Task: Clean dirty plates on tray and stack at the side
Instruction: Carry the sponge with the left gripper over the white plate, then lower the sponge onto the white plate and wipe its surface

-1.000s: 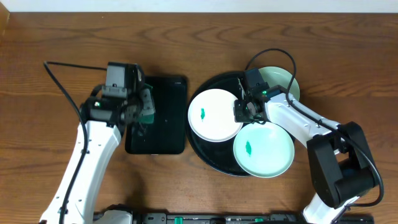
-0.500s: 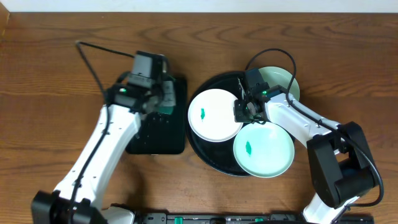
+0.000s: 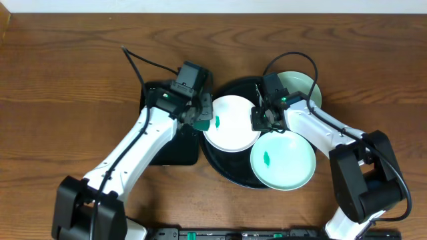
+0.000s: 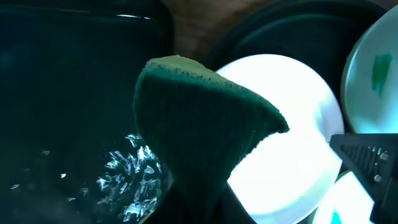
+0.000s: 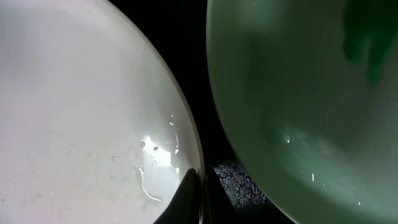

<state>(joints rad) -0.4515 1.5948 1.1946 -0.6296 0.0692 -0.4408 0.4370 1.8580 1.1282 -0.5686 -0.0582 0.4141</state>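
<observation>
Nearest the front edge of the tabletop (image 3: 53,100), the front mint plate (image 3: 290,167) lies in the round tray (image 3: 223,171), on the tray's front right part. It has a small green smear (image 3: 266,158) left of its middle. The round tray itself sits a little right of the tabletop's centre.

To its left and just beside it lies the rectangular tray (image 3: 183,152), glossy and wet in the left wrist view, with the left arm crossing above it.

Further back in the round tray, on its left side, is the white plate (image 3: 233,130). It also carries a green smear (image 3: 217,121), close to its left rim. The left claw (image 3: 200,119) hangs over that left rim, clenched on a dark green sponge (image 4: 199,124). The sponge sticks out past the claw above the gap between the two trays and the plate's edge. I cannot tell whether the sponge touches the plate.

The right claw (image 3: 260,120) is at the white plate's right rim, clamped onto that rim. In the right wrist view its tips (image 5: 194,186) pinch the edge, with the front mint plate close on the other side and a strip of black tray between.

Toward the far edge, the rear mint plate (image 3: 303,85) rests at the round tray's back right, partly hidden by the right arm and its cable.
</observation>
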